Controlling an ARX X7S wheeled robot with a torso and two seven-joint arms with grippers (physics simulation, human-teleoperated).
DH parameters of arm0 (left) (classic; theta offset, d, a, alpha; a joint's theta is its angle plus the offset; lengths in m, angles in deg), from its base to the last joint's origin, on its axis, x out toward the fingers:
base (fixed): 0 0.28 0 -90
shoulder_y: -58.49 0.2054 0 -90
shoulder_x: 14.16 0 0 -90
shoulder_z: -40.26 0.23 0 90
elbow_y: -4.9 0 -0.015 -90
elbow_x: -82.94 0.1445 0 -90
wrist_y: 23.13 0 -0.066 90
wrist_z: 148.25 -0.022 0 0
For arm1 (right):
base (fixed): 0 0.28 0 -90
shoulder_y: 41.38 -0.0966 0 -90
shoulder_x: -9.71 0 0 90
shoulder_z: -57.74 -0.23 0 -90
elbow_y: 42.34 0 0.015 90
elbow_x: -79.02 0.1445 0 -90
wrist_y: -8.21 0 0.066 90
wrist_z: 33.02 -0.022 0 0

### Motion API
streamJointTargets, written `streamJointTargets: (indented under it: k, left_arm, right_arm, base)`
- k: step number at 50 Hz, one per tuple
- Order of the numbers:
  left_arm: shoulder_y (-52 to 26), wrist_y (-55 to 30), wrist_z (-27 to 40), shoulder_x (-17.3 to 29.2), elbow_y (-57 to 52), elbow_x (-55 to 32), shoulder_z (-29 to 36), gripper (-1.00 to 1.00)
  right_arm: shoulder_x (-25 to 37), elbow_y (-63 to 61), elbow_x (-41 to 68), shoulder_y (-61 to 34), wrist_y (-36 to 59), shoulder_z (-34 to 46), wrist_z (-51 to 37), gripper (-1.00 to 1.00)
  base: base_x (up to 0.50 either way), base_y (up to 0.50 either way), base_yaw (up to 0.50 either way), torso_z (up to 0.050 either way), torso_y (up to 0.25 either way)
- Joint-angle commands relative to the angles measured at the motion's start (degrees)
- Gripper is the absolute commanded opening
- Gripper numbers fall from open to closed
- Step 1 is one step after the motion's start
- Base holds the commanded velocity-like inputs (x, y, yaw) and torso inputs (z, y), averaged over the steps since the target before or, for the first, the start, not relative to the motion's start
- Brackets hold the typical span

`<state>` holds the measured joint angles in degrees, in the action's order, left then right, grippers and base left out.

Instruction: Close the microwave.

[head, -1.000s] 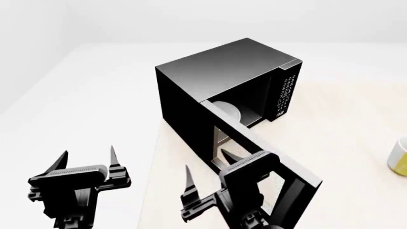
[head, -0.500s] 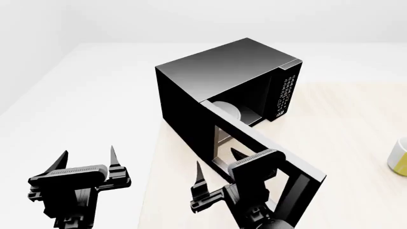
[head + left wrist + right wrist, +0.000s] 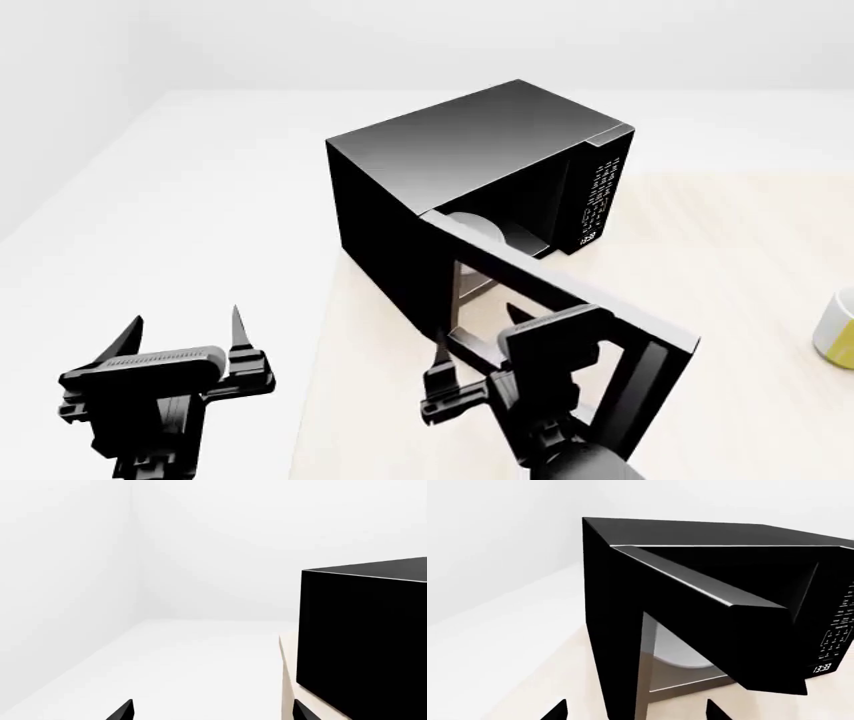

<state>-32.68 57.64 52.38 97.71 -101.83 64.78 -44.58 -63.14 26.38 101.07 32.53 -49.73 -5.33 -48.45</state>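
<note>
Right claw (image 3: 483, 372), fingers spread, against the microwave (image 3: 467, 170) door's outer face; left claw (image 3: 180, 335) likewise spread, idle.

A bare, simulated kitchen corner, by the look of it. A black microwave (image 3: 467, 170) sits on a pale wood counter (image 3: 747, 300), with a yellow-and-white mug (image 3: 838, 330) at the frame's right edge and blank white walls (image 3: 67, 555) behind.

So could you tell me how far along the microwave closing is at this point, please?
Nothing is finished yet: the microwave door stands partly open, with the white plate inside visible. In hand: the right gripper, fingers spread, sits against the door's outer face. The left gripper hangs open, away from it. Left: swing the door fully shut.
</note>
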Motion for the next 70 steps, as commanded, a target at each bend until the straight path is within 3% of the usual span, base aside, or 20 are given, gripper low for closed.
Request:
streamJointTargets:
  k: [1, 70]
  left_arm:
    - [0.0, -0.1, 0.1, 0.2, -0.2, -0.2, 0.1, 1.00]
    - [-0.4, -0.3, 0.8, 0.8, 0.0, -0.7, 0.8, 1.00]
  right_arm:
    - [0.3, 2.3, -0.8, -0.3, -0.3, -0.8, -0.7, 1.00]
    - [2.1, 18.7, -0.2, -10.3, -4.3, -5.9, 1.9, 1.00]
  base:
    - [0.00, 0.00, 0.00, 0.000, 0.000]
    - [0.00, 0.00, 0.00, 0.000, 0.000]
